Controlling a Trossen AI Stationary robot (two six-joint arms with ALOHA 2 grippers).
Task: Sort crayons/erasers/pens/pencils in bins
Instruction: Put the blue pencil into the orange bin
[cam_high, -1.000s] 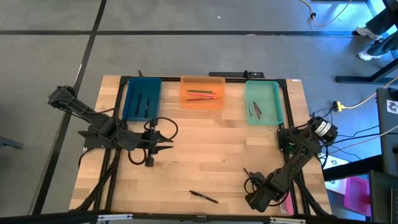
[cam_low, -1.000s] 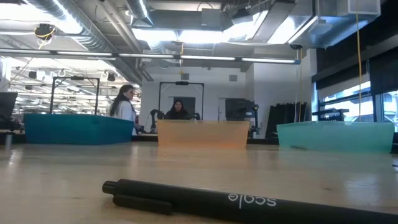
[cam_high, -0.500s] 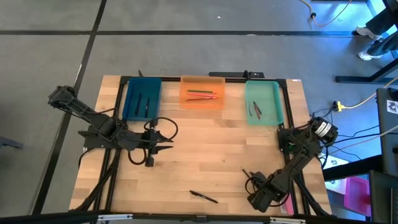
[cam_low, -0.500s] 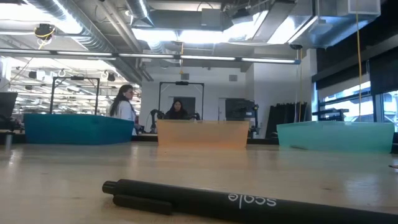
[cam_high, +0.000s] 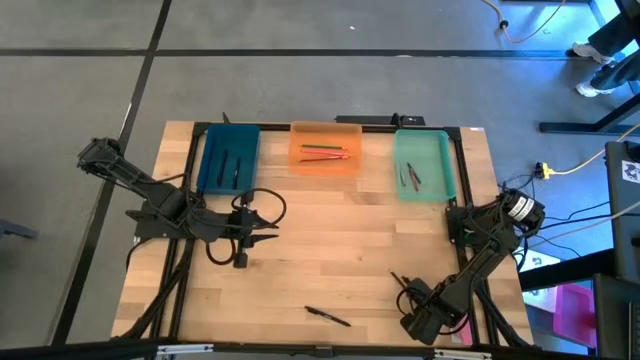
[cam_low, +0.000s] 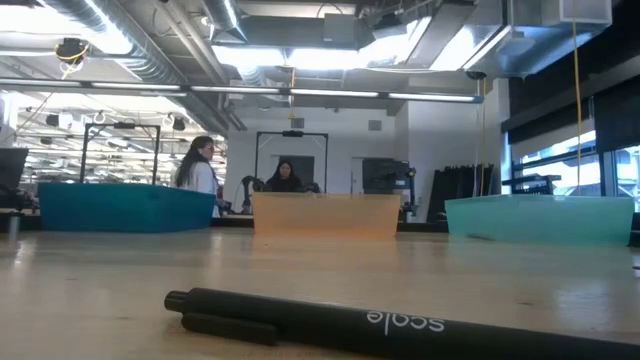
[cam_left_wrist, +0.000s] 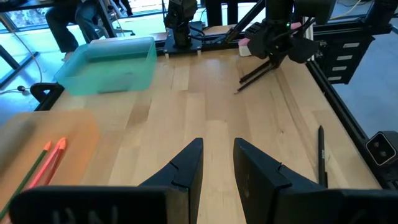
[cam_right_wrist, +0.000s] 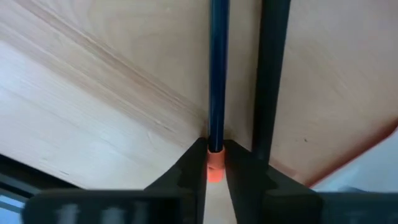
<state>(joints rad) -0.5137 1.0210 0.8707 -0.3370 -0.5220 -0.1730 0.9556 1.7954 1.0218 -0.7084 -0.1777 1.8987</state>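
1. A dark blue pencil (cam_right_wrist: 218, 68) with an orange eraser end (cam_right_wrist: 214, 169) sits clamped between the fingers of the right claw (cam_right_wrist: 214, 152), down at the near right part of the table (cam_high: 340, 260); a second dark stick (cam_right_wrist: 272, 68) lies just beside it on the wood.
2. In the high view the right claw (cam_high: 405, 292) sits low over the wood near the front edge, grasping that pencil.
3. A black pen (cam_high: 327, 316) lies loose on the table near the front edge, left of the right claw; in the low view the same pen (cam_low: 330, 318) fills the foreground and carries white lettering.
4. Along the far edge stand three bins: the teal-blue bin (cam_high: 212, 172) holds dark sticks, the orange bin (cam_high: 302, 163) holds red and green sticks, and the mint-green bin (cam_high: 437, 168) holds a couple of dark sticks.
5. The left claw (cam_high: 272, 238) hovers over the left middle of the table, released and holding nothing; its fingers (cam_left_wrist: 186, 168) stand apart in the left wrist view.
6. Two people (cam_low: 200, 172) show in the room behind the table.
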